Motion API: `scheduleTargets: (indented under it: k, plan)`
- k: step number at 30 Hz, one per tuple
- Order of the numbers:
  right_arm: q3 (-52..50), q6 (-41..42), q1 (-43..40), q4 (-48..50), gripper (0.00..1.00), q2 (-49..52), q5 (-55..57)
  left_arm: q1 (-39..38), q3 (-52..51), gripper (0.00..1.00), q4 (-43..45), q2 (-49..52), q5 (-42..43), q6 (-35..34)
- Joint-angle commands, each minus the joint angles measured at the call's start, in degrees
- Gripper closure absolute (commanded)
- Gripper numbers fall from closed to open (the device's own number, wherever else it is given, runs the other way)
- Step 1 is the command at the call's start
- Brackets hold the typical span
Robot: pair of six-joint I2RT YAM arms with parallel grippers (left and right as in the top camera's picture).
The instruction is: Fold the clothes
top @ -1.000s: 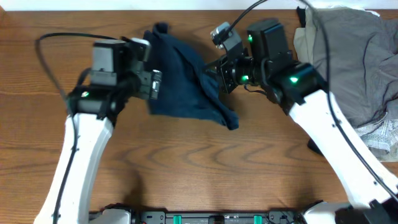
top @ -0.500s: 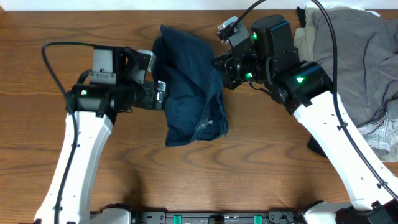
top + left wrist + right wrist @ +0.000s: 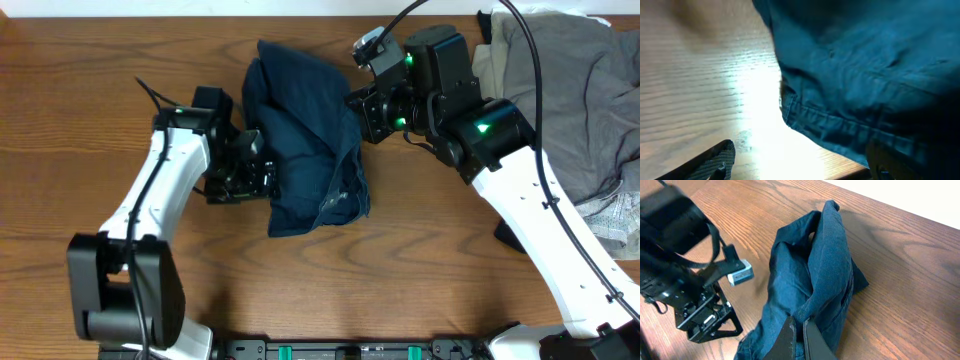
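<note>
While the right gripper (image 3: 801, 339) pinches the bunched navy shorts (image 3: 305, 130), the left gripper (image 3: 265, 177), jaws spread beside them, should next clamp their hem (image 3: 807, 117).

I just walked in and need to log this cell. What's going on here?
Two robot arms are folding clothes on a wooden table. The right gripper is shut on an edge of the bunched navy shorts in the middle. The left gripper is open, low at the opposite side, its fingers straddling a hem. The fold isn't finished. A pile of other clothes, grey on top, sits at the right.
</note>
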Motion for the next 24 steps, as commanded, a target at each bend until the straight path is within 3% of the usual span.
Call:
scheduleTargets:
  k: [1, 9, 18, 24]
  plan:
    - [0.2, -1.2, -0.6, -0.2, 0.99, 0.0, 1.5, 0.1, -2.3, 0.16, 0.8, 0.0, 0.4, 0.8]
    - [0.2, -1.6, -1.2, -0.1, 0.99, 0.0, 1.5, 0.1, -12.1, 0.16, 10.7, 0.0, 4.1, 1.7]
    - [0.2, -1.5, -1.2, -0.1, 0.99, 0.0, 2.1, 0.0, -16.4, 0.23, 12.0, 0.0, 10.0, 6.9]
    - [0.2, -1.5, -1.2, -0.1, 0.99, 0.0, 2.1, 0.0, -21.2, 0.36, 17.2, 0.0, 10.1, 6.8]
